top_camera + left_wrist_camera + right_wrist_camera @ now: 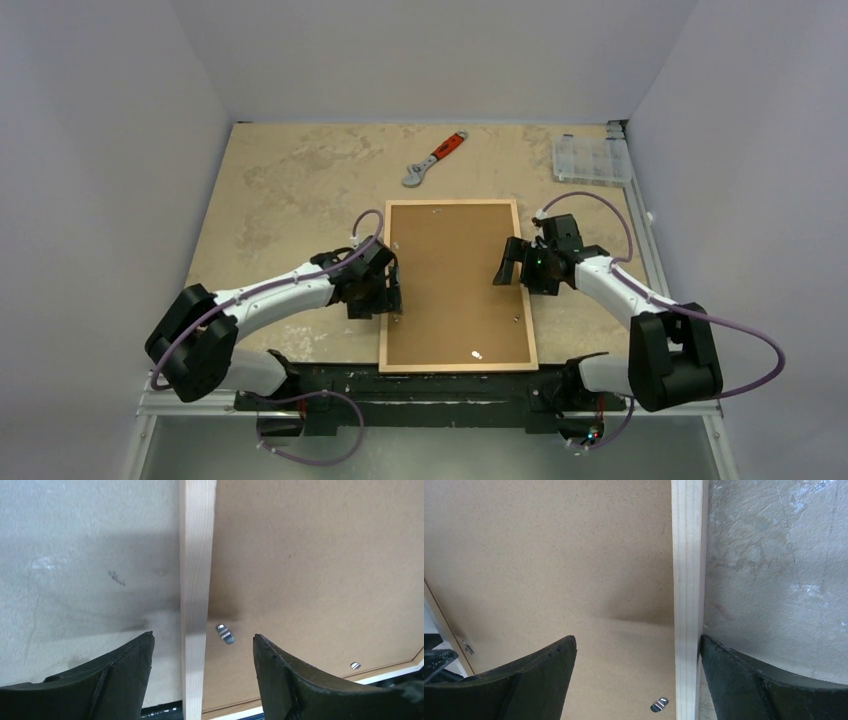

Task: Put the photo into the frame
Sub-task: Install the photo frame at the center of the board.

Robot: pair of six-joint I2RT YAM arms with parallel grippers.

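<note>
The frame (458, 368) is laid along the counter (300, 180), long axis pointing away from the arms (brown board (455, 290) uppermost). Its side rails are straddled by the left tool (202, 637) and the right tool (636, 640), both released.

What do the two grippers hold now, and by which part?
Nothing is held. The left gripper and right gripper are both open, each straddling a long side strip of the rectangular light wood frame.

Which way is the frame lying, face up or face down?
Face down: the frame lies flat, brown backing board uppermost.
</note>
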